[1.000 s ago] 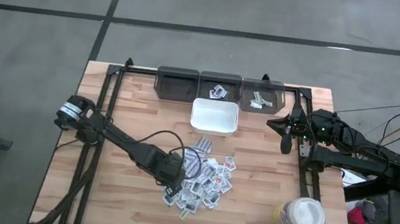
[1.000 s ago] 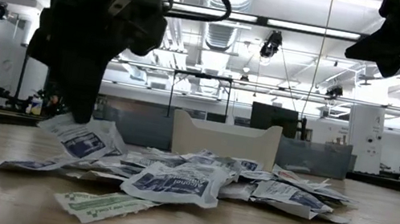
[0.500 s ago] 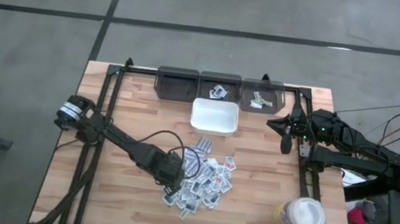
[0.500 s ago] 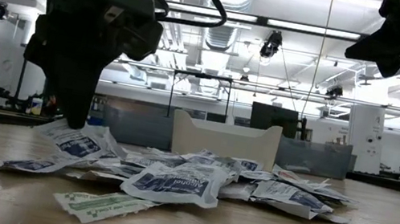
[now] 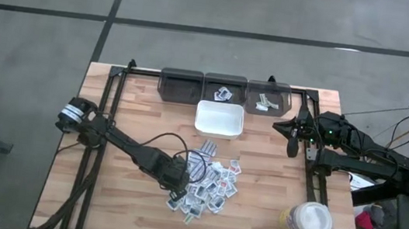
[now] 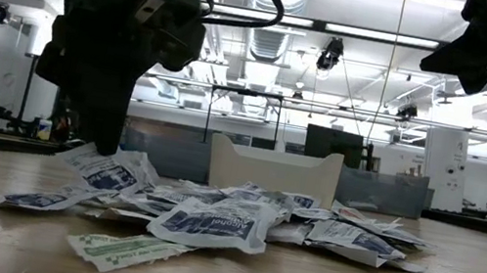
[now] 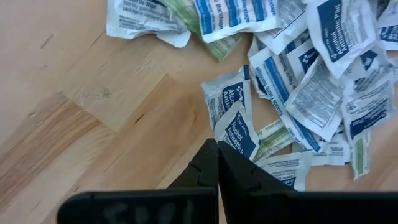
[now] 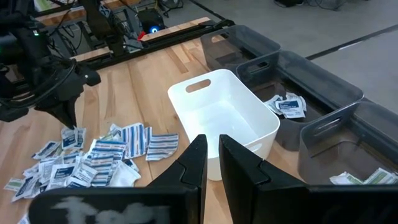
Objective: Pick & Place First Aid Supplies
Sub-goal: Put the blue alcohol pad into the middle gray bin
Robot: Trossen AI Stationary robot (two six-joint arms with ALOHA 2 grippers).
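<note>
Tabletop packet (image 7: pixel 238 128) touching left jaws' tips.

Wooden table (image 5: pixel 124 136); packets (image 5: pixel 208 184); white tray (image 5: pixel 219 119); jar (image 5: pixel 309 220)

"Alcohol" reads on the front packet (image 6: pixel 209 223) at low view centre. Left wrist view: "Alcohol Antiseptic" on a blue-printed packet (image 7: pixel 227 101) mid-frame and another (image 7: pixel 339 31) upper right. Other print too small.

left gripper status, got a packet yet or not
Left gripper shut empty by an alcohol packet at pile's edge. Right gripper idle beside white tray, nothing held. Path clear.
</note>
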